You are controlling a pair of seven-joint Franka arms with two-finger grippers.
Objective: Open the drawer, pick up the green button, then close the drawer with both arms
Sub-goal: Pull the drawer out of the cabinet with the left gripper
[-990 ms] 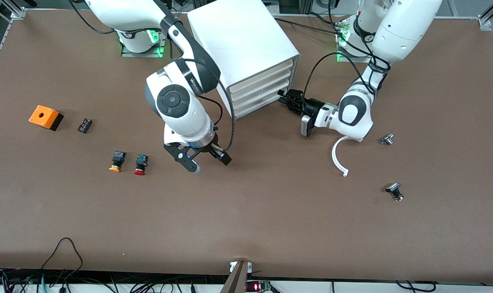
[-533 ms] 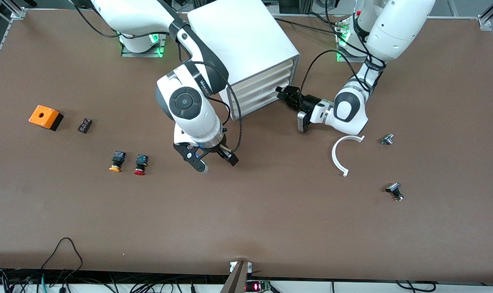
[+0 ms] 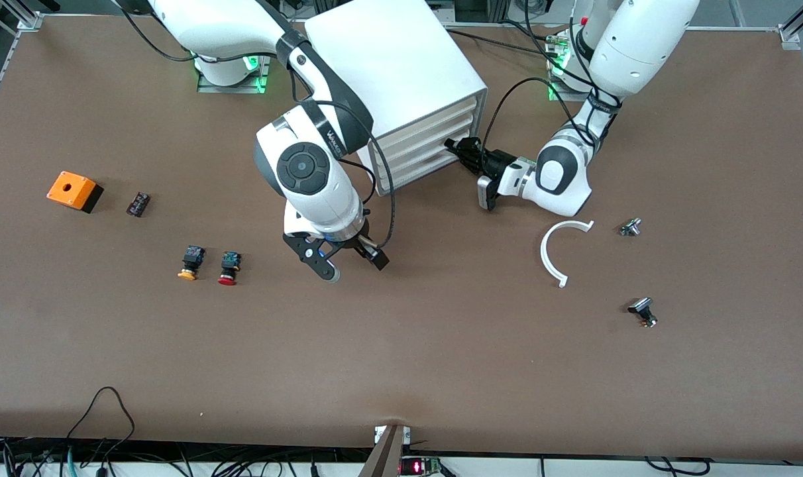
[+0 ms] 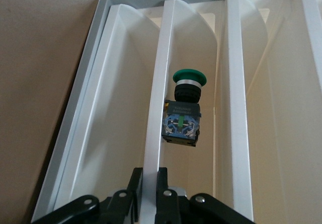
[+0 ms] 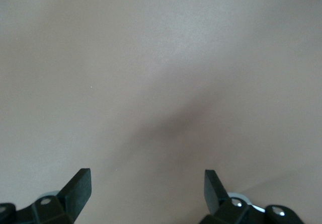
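My left gripper [image 3: 456, 147] is at the front of the white cabinet [image 3: 395, 59], low on its stack of drawers. In the left wrist view its fingers [image 4: 135, 181] are shut on the thin white front edge of the drawer [image 4: 161, 83]. The button [image 4: 183, 108], with a green cap and a black body with a blue mark, lies in that drawer's tray just past the gripped edge. The drawer fronts stand level with each other. My right gripper [image 3: 355, 267] hangs open over bare table nearer the front camera than the cabinet, with nothing between its fingertips [image 5: 80, 183].
A red-capped button [image 3: 228, 268] and a yellow-capped one [image 3: 189, 262] lie beside the right gripper. Toward that end are an orange box [image 3: 73, 191] and a small black part [image 3: 138, 203]. A white curved piece [image 3: 582, 226] and two metal parts [image 3: 630, 227] [image 3: 643, 311] lie near the left arm.
The left gripper moved in to the cabinet front and closed on the drawer's edge. The right arm shifted a little toward the cabinet earlier, then held still.
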